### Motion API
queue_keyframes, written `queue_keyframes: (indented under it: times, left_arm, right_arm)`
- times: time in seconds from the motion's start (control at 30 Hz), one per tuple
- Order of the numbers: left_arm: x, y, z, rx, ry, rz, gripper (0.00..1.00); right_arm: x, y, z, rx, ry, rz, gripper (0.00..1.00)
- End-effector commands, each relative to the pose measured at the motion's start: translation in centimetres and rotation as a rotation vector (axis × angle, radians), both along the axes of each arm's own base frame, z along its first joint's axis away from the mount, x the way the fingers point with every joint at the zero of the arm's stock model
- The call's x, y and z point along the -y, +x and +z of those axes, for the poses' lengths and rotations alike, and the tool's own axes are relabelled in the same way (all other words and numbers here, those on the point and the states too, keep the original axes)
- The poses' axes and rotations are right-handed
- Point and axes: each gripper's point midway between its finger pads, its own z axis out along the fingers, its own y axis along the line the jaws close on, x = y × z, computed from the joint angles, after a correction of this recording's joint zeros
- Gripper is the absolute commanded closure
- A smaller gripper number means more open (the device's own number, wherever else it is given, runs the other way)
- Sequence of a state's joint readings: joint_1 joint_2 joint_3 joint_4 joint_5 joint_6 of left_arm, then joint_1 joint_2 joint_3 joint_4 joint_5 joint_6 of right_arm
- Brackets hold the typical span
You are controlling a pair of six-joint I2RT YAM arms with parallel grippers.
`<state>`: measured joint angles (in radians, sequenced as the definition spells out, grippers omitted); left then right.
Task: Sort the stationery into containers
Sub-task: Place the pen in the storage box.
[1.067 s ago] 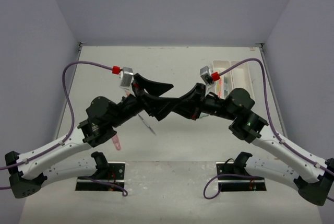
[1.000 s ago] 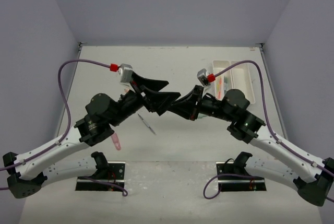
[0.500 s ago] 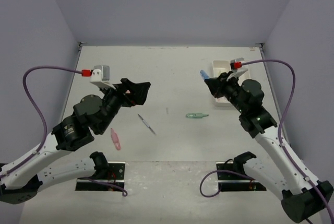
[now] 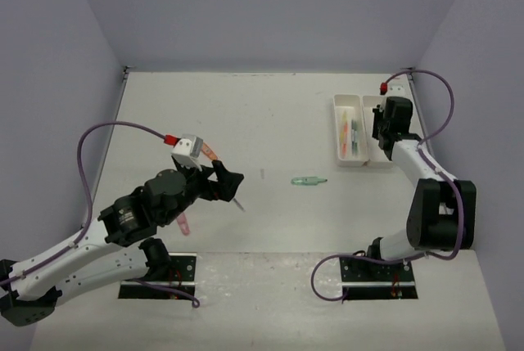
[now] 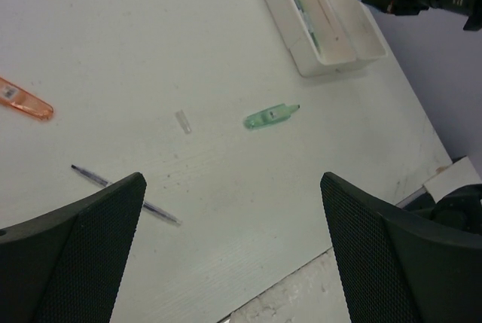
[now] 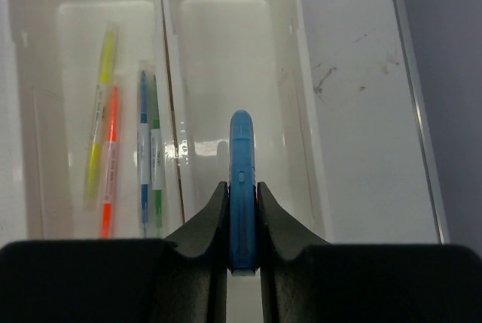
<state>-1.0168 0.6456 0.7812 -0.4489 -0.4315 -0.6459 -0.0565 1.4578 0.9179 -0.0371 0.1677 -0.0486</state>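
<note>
From above, my right gripper hovers just right of the pen-filled tray; a green marker lies to its near-left. Left wrist: my left gripper gapes wide, short of that tray. Right wrist: I clamp a blue marker over the empty tray beside it.

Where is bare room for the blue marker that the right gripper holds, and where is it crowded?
The right tray is bare from wall to wall, beneath the blue marker in the right gripper. The left tray is crowded: four pens lie side by side in it.
</note>
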Motion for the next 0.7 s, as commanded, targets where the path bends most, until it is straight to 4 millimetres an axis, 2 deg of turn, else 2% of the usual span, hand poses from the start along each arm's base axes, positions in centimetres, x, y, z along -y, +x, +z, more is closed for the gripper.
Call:
queue_keyframes:
  times: [0.0,0.1,0.23,0.27,0.3,0.37,0.43,0.53,0.57,0.6,0.67]
  left_arm:
    - [1.9,-0.8,-0.6,-0.021,-0.039,-0.088,0.0]
    - [2.0,-1.0,-1.2,-0.025,-0.041,-0.098,0.0]
    - [1.9,-0.9,-1.6,-0.02,-0.039,-0.092,0.0]
    - [1.8,-0.9,-1.6,-0.018,-0.038,-0.09,0.0]
    - [1.8,-0.9,-1.7,-0.019,-0.036,-0.089,0.0]
    - [1.6,-0.9,-1.8,-0.021,-0.032,-0.085,0.0]
    - [1.3,-0.7,-1.7,-0.018,-0.024,-0.067,0.0]
    - [1.0,-0.4,-1.8,-0.019,-0.01,-0.045,0.0]
    - [0.8,-0.3,-1.9,-0.022,-0.002,-0.03,0.0]
    - [0.5,-0.1,-2.0,-0.027,0.008,-0.014,0.0]
    - [-0.3,0.6,-2.2,-0.036,0.029,0.052,0.0]
  right_arm:
    - [0.8,3.2,1.1,0.051,-0.063,0.007,0.99]
    - [1.3,3.3,-0.3,0.014,-0.075,-0.011,0.96]
    - [1.9,3.3,-0.7,-0.003,-0.083,-0.038,0.85]
    - [1.7,3.4,-0.5,0.001,-0.071,-0.035,0.71]
    - [1.6,3.4,-0.2,0.006,-0.064,-0.038,0.63]
    - [1.6,3.5,0.2,0.013,-0.057,-0.045,0.56]
    - [1.5,3.2,0.7,0.005,-0.041,-0.049,0.53]
    - [0.8,3.1,2.7,0.037,-0.007,-0.042,0.47]
    - [0.0,2.9,4.4,0.07,0.021,-0.032,0.48]
    - [-1.1,2.6,6.4,0.115,0.054,-0.018,0.48]
    - [-4.7,1.0,9.6,0.189,0.068,0.016,0.48]
